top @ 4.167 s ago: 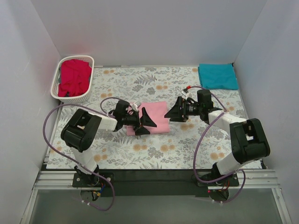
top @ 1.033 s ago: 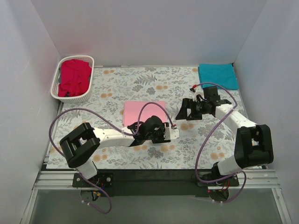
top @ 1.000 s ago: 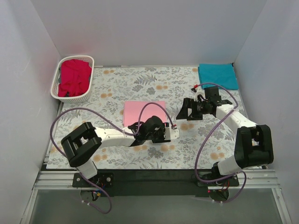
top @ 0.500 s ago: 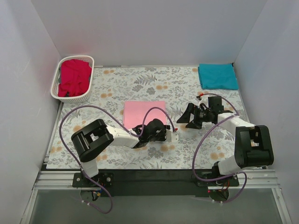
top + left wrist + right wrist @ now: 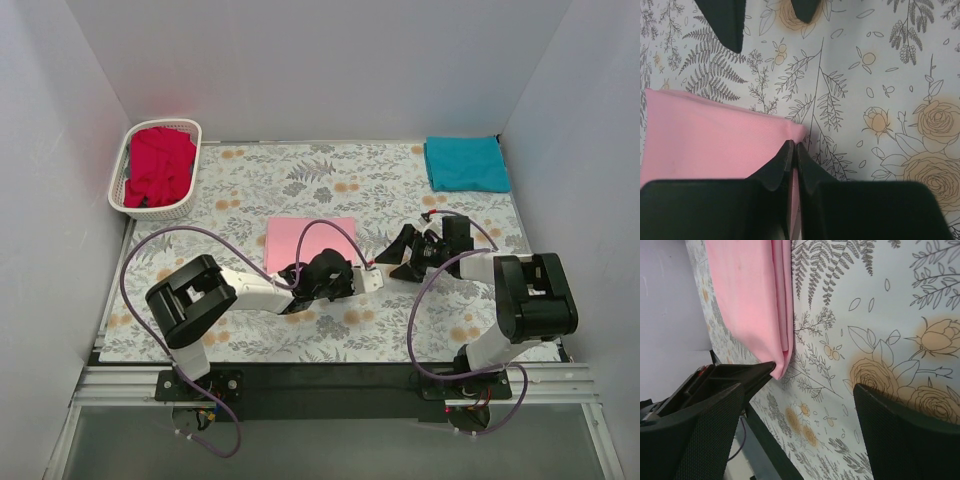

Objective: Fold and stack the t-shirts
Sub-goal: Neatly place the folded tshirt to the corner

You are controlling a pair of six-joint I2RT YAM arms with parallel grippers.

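The pink shirt (image 5: 308, 238) lies folded into a flat rectangle near the middle of the table (image 5: 300, 180), whose surface carries a floral print; the left gripper (image 5: 793, 147) sits low at the shirt's near right corner, its fingers pressed together with that corner of pink cloth pinched between them; in the left wrist view the cloth puckers slightly where it enters the fingertips, and the shirt spreads flat away to the left; the left arm lies stretched low across the near part of the table; the right gripper (image 5: 396, 256) is just to the right of the shirt, facing the left gripper, its fingers spread wide with only floral surface between them; whether it touches the table I cannot tell; in the right wrist view the shirt's right edge shows as stacked layers running down to the pinched corner, where the left gripper's dark finger meets the cloth; the two grippers are near each other but apart; the teal shirt (image 5: 466, 163) lies folded flat at the far right corner of the table, well apart from the pink shirt; the red shirt (image 5: 158, 165) is crumpled inside the white lattice basket (image 5: 118, 190) at the far left corner, filling most of it.
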